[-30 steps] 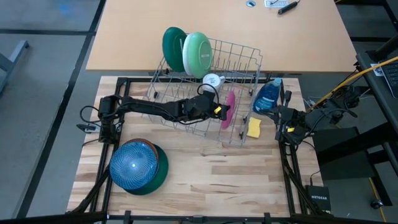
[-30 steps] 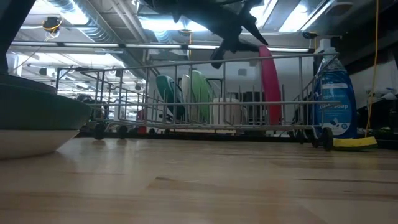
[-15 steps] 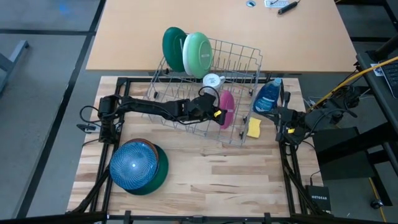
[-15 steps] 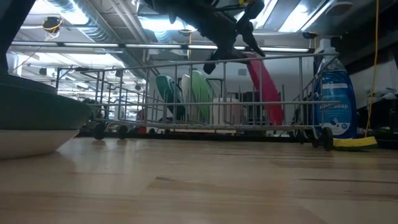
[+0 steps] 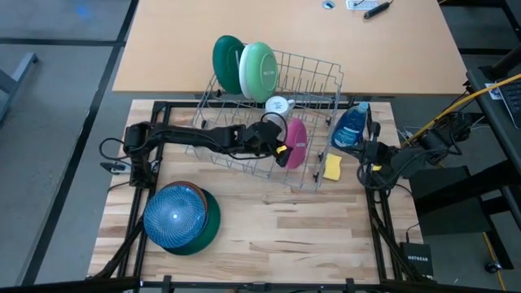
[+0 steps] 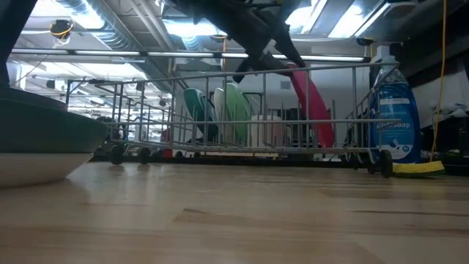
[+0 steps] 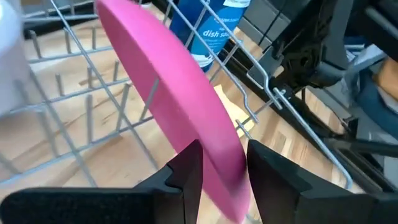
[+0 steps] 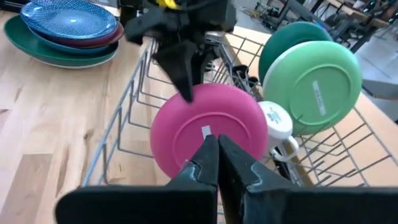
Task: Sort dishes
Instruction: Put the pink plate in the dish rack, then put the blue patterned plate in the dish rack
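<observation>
A pink plate [image 5: 297,140] stands tilted in the wire dish rack [image 5: 316,75], its lower rim down among the wires. My left gripper [image 7: 225,168] reaches over the rack from the table's left, one finger on either side of the plate's upper rim. A dark green plate [image 5: 225,63] and a light green plate [image 5: 259,70] stand upright at the rack's far left end. A blue plate [image 5: 173,215] tops a stack at the table's near left. My right gripper [image 8: 217,152] waits shut at the table's right side. My left gripper has the pink plate's upper rim [image 7: 214,140] between its two fingers [image 7: 186,171], which slant down from the table's left and lie across the rim. Whether the fingers touch the rim, I cannot tell. The plate leans in the rack with its lower rim in the wires.
A white mug [image 5: 279,104] sits in the rack just beyond the pink plate. A blue soap bottle [image 5: 352,126] and a yellow sponge [image 5: 332,167] stand outside the rack's right end. The stack rests on a dark green plate [image 5: 213,221]. Bare wood lies along the table's near side.
The pink plate has tipped from upright to a lean, its top going toward the table's left while its lower rim stayed in the rack. My left gripper has rolled at the wrist and stayed at the plate's rim.
</observation>
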You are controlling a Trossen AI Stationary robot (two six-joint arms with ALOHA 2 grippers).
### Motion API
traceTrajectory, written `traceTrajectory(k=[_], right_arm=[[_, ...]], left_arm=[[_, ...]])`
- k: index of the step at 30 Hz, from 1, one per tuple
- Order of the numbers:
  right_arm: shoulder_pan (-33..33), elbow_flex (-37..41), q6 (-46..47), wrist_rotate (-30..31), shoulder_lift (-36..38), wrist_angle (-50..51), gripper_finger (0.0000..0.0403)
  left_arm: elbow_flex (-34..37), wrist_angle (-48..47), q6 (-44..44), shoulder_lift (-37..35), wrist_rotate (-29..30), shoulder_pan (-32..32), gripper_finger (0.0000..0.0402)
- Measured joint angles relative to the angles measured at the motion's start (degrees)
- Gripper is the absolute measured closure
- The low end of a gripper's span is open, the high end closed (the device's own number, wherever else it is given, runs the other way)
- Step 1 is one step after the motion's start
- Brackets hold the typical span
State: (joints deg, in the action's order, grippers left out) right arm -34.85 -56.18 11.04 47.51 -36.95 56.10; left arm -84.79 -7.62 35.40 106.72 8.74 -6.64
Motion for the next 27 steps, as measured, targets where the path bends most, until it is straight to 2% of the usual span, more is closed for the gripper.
traceTrajectory(k=[4,10,13,16,20,27], right_arm=[[-0.01,0.00,0.68,-1.41,-0.04,0.35,0.0402],[-0.02,0.00,0.89,-2.10,-0.04,0.52,0.0402],[0.00,0.00,3.50,-2.10,-0.51,0.74,0.0402],[-0.02,0.00,6.53,-2.58,-1.49,0.76,0.0402],[-0.02,0.00,8.98,-6.18,-4.07,0.78,0.0402],[-0.02,0.00,9.91,-7.67,-12.17,0.39,0.0402]], left_arm=[[0.00,-3.61,-4.79,-2.49,-0.89,-0.87,0.0288],[0.00,-16.08,-10.43,-6.82,-1.97,-2.38,0.0288],[0.00,-23.74,-11.84,-9.33,-6.89,-2.79,0.0288],[0.00,-33.20,-11.59,-11.75,-14.30,-2.43,0.0288],[0.00,-47.62,-12.11,-14.05,-22.56,-0.21,0.0288],[0.02,-69.38,-11.63,-14.69,-23.43,8.58,0.0288]])
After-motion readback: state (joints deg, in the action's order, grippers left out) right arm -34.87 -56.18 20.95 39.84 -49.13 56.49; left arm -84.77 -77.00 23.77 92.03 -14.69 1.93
